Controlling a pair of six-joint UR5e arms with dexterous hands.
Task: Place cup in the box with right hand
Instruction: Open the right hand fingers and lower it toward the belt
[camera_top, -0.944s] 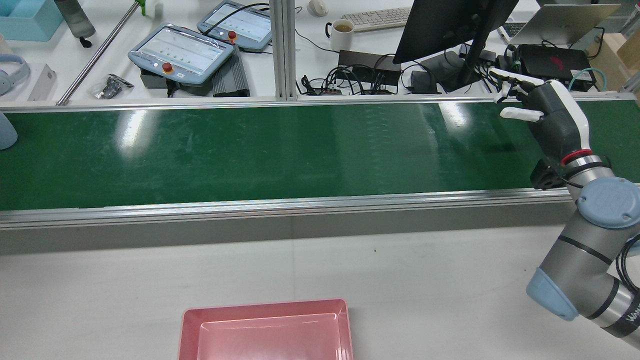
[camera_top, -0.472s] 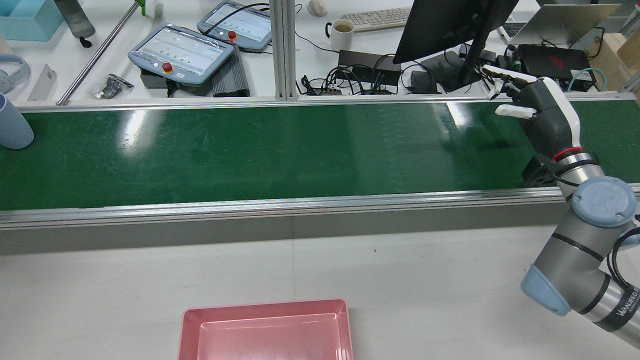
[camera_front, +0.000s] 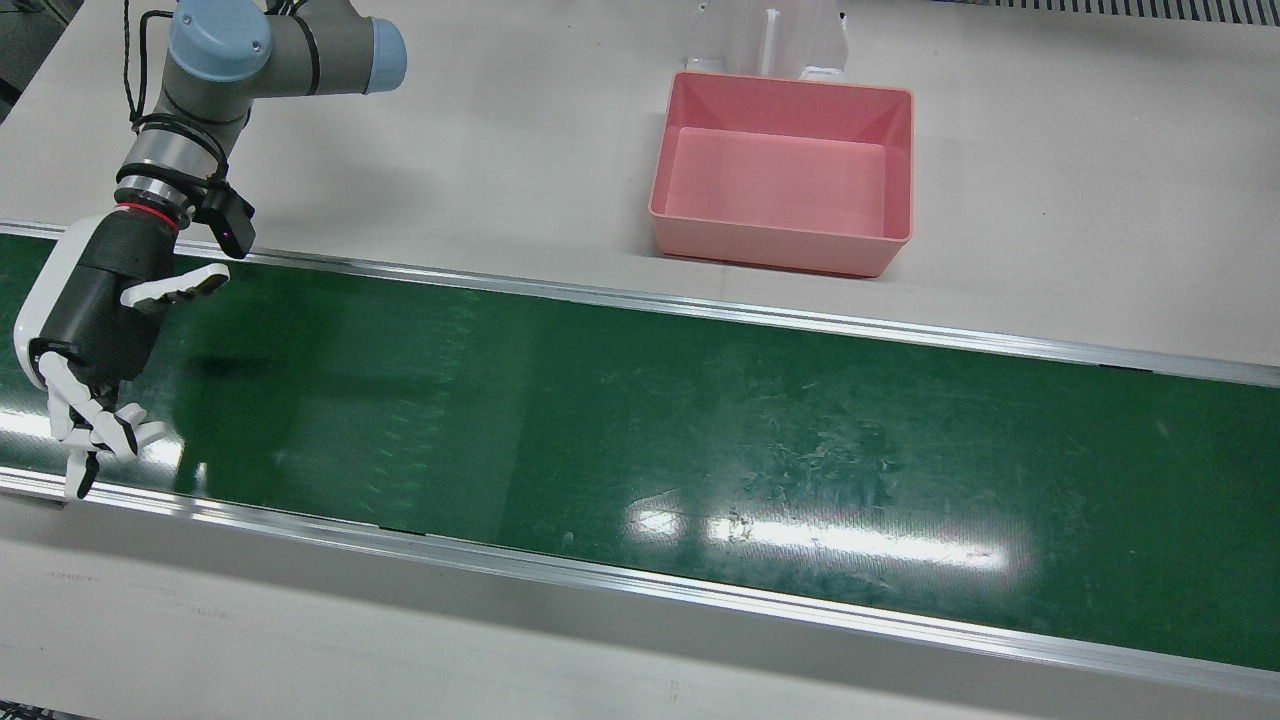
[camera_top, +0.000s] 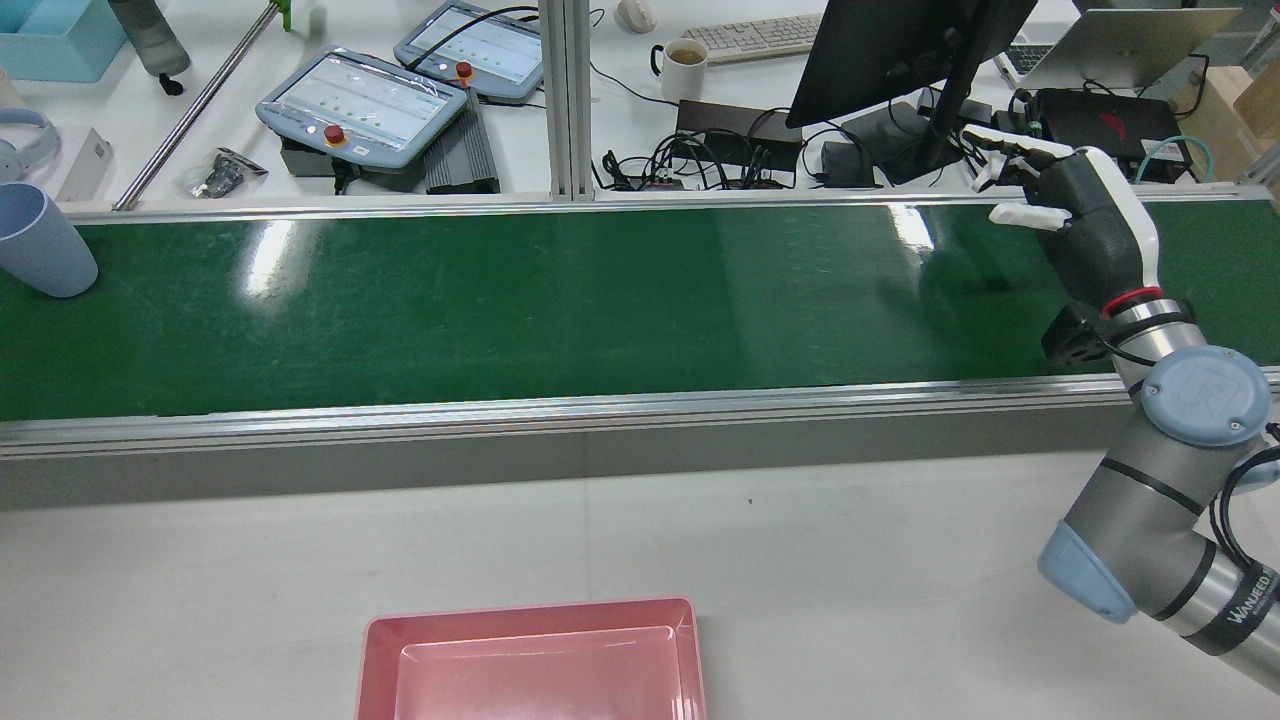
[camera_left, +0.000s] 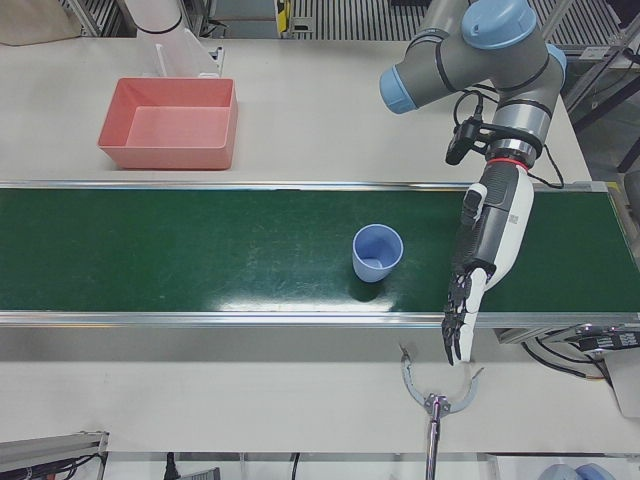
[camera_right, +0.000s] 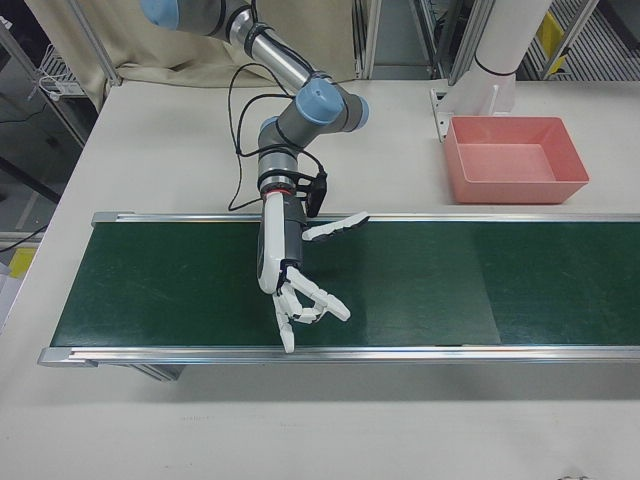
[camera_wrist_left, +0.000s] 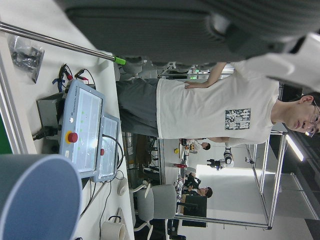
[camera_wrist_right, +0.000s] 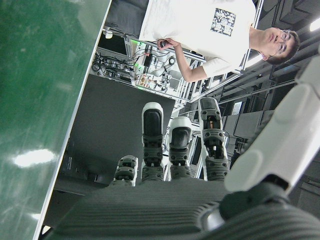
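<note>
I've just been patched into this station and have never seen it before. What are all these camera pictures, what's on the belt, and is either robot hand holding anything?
Two robot arms stand at a green conveyor belt, and each ends in a many-fingered robot hand. The rear view looks over the robot's shoulders. The front views face it, so the sides look swapped there. The two sideways pictures come from cameras on the hands.

The right robot hand hangs over one end of the belt, open and holding nothing. The left robot hand hangs over the other end, also open and holding nothing.

One blue cup stands upright on the belt, beside the left robot hand and far from the right one. The pink box sits on the white table beside the belt, with nothing in it.
</note>
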